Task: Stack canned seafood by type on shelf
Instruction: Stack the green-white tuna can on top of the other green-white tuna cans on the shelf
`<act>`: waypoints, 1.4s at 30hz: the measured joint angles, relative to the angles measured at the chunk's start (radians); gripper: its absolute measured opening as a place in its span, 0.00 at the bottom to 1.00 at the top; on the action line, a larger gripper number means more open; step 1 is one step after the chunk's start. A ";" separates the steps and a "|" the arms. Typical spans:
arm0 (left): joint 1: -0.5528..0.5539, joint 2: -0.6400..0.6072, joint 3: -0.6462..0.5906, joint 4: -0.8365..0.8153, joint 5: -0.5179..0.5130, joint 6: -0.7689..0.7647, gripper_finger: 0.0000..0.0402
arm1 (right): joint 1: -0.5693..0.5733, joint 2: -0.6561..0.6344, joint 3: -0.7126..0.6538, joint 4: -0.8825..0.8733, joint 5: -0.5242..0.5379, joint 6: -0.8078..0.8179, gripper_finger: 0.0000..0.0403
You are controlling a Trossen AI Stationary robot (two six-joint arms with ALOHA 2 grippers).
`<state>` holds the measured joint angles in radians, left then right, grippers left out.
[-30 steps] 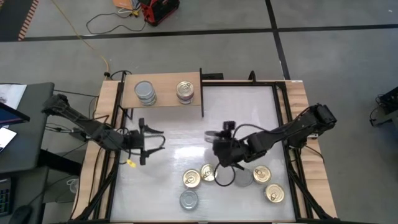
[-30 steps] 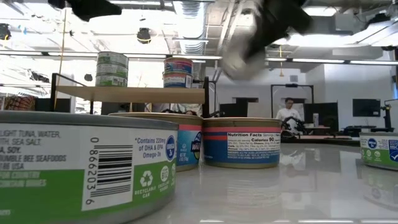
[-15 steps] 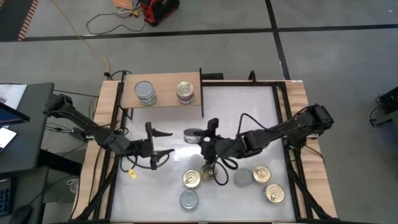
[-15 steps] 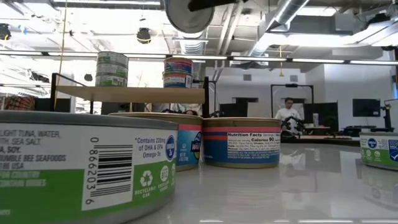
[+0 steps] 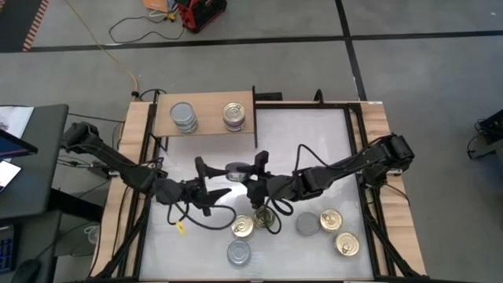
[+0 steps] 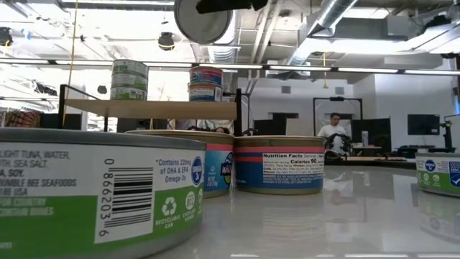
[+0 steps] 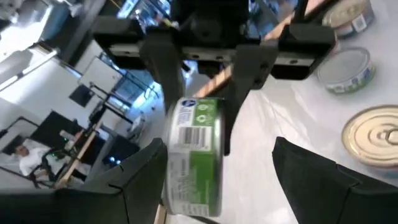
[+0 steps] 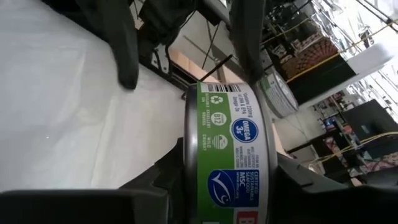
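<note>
Your right gripper [image 5: 250, 174] has carried its tin [image 5: 236, 170] up off the table and leftward toward mid-table, left gripper [image 5: 209, 187] swung in from the left edge to meet it, fingers spread, apparently not yet touching the tin.

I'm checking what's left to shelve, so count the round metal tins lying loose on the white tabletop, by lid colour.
Gold-lidded round metal tins: 4
Silver-grey-lidded round metal tins: 2
Total: 6
Not counted: green-labelled tin, held aloft by the right gripper.
</note>
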<state>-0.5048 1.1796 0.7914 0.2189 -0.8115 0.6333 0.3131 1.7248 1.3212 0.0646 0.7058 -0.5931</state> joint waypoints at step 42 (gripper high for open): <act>-0.035 -0.095 0.064 -0.229 -0.448 0.089 0.36 | 0.091 -0.091 0.001 -0.032 0.154 0.032 0.93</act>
<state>-0.5402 1.0844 0.8555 -0.0105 -1.2592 0.7227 0.4042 1.6342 1.3220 0.0326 0.8598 -0.5612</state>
